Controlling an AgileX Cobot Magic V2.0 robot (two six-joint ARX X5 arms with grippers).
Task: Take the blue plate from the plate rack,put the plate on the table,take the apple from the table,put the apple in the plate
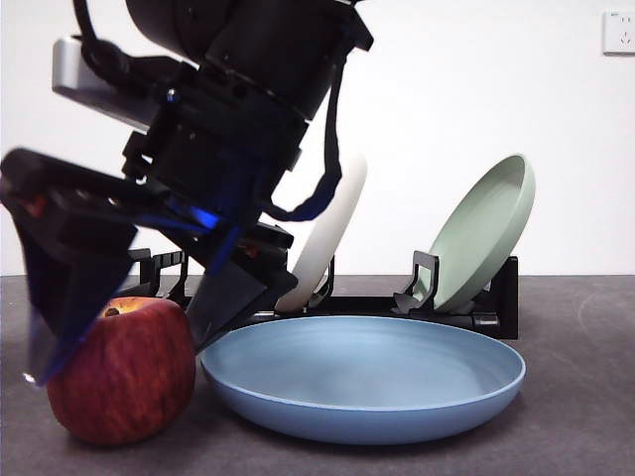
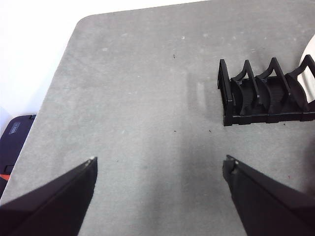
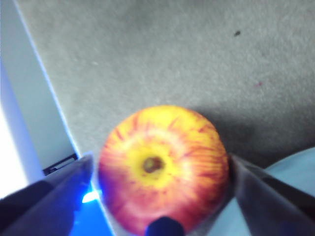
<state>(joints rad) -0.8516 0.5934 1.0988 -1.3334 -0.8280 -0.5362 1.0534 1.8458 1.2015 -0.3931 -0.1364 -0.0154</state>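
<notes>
My right gripper (image 1: 124,322) is low over the apple (image 1: 121,369), with its two jaws spread wide, one on each side of the fruit. In my right wrist view the apple (image 3: 164,169) sits between the jaws, and I see small gaps on both sides, so the jaws are open and do not yet press on it (whether one of them already touches the skin, I cannot tell). The apple stands on the table (image 1: 575,397), stem dip upward, just beside the blue plate (image 1: 363,382).

The blue plate lies flat on the table in front of the plate rack (image 1: 466,312). It has nothing in it. In the rack behind, a cream-white plate (image 1: 327,233) and a pale green plate (image 1: 483,230) lean in their slots.

My left gripper (image 2: 160,169) hangs above a bare part of the table (image 2: 138,108), well apart from the apple. Its jaws are open wide and hold nothing. From there I see one end of the plate rack (image 2: 266,93) with some free slots.
</notes>
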